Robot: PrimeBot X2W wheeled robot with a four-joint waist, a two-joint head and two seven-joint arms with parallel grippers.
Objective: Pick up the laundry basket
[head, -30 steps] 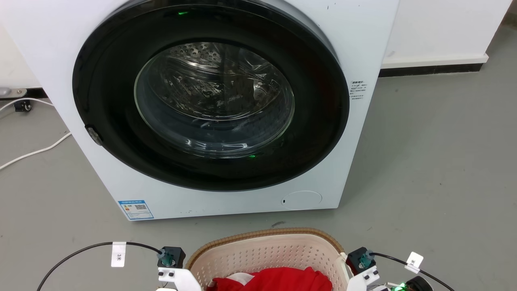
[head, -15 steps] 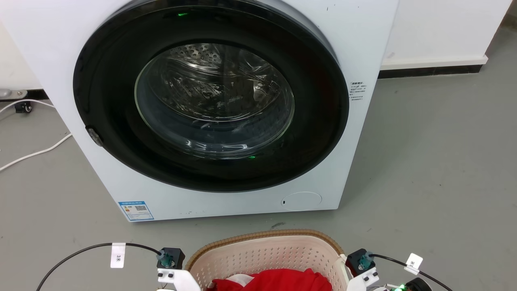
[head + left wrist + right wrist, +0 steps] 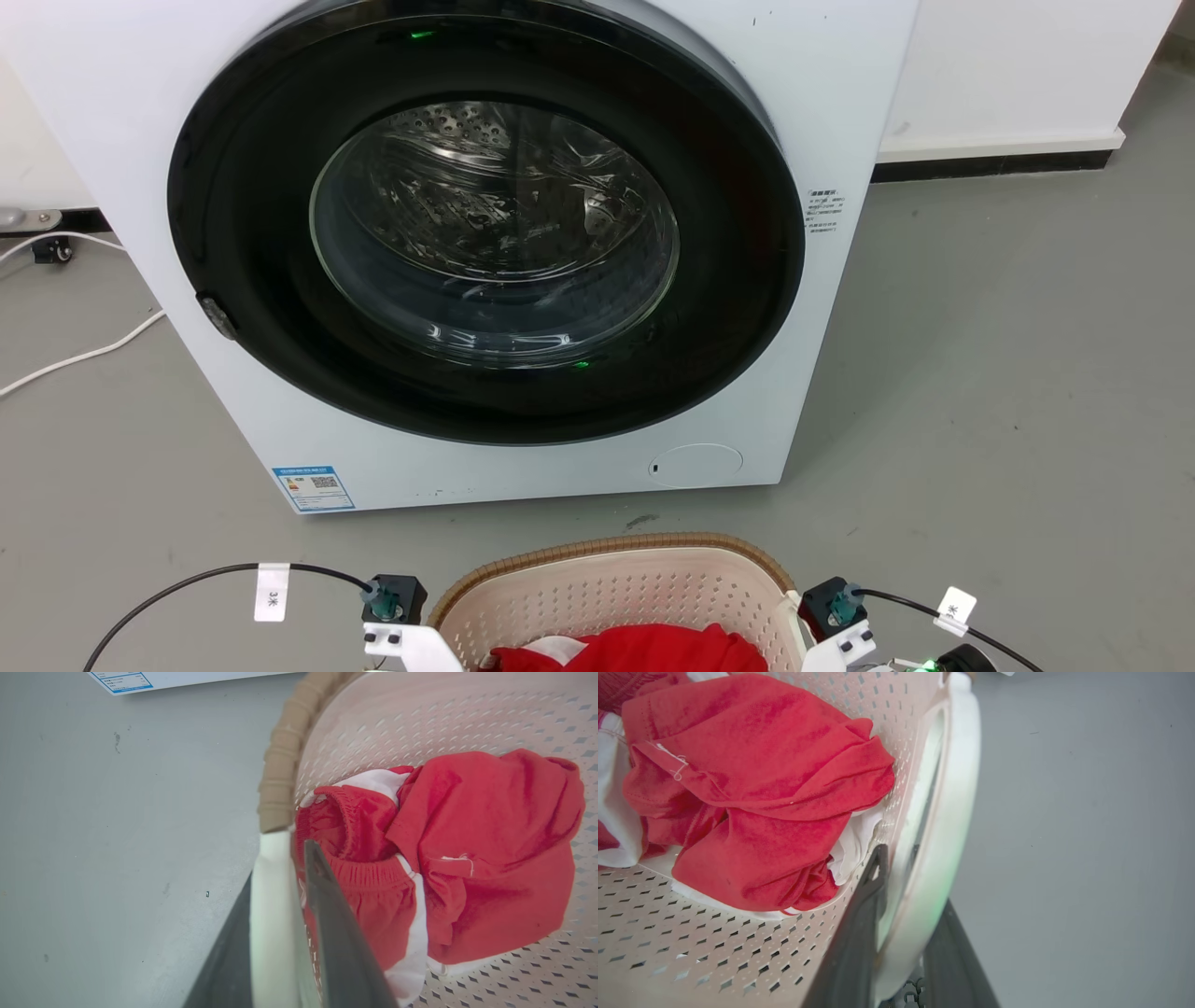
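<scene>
The basket [image 3: 607,546] sits at 6 o'clock in head view, washer [image 3: 840,112] at 12. The left gripper [image 3: 280,863] and right gripper [image 3: 911,877] each clamp a white handle [image 3: 271,914]. Uneven lifting may tip it, and smooth handles may slip free.

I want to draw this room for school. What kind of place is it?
Most likely a laundry room or laundry corner. A white front-loading washing machine stands on a bare grey floor, and right before it sits a laundry basket holding red clothes.
</scene>
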